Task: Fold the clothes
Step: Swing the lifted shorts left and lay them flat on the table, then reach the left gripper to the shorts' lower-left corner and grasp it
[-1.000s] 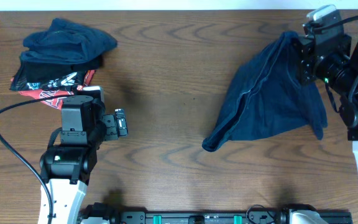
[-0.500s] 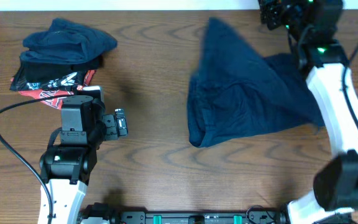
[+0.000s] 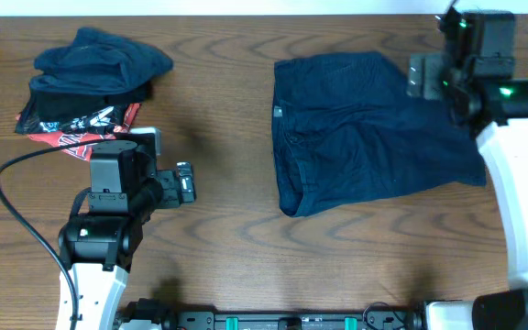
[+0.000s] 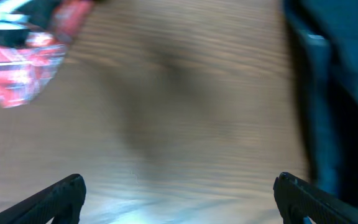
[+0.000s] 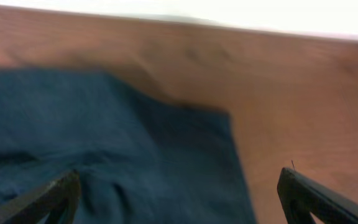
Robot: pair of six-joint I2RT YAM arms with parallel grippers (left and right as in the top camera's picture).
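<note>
The right gripper (image 5: 179,182) has its jaws spread wide, and nothing sits between the two dark fingertips (image 5: 64,190) that show at the lower corners of the right wrist view. Just beyond them lies the navy-blue garment (image 5: 104,140), and its far edge gives way to bare wood near the pale back rim of the table (image 5: 291,93). From overhead, this gripper (image 3: 420,75) hangs over the upper right corner of the garment (image 3: 365,137). It does not touch the cloth.

The garment lies spread out on the right half of the table (image 3: 227,247), roughly rectangular, with wrinkles across it. Its lower left corner is rumpled and its lower right corner runs out toward the white right arm (image 3: 521,183).

The left gripper (image 4: 178,186) is also spread and holds nothing. Its blurred wrist view shows only wood under the jaws, with the navy garment (image 4: 340,74) at the right edge. Overhead, the left gripper (image 3: 183,181) is well apart from the garment.

A pile of other clothes (image 3: 90,82) sits at the upper left, a dark blue piece on top of red, black and white printed fabric (image 4: 23,62). A black cable (image 3: 7,179) loops beside the left arm.
</note>
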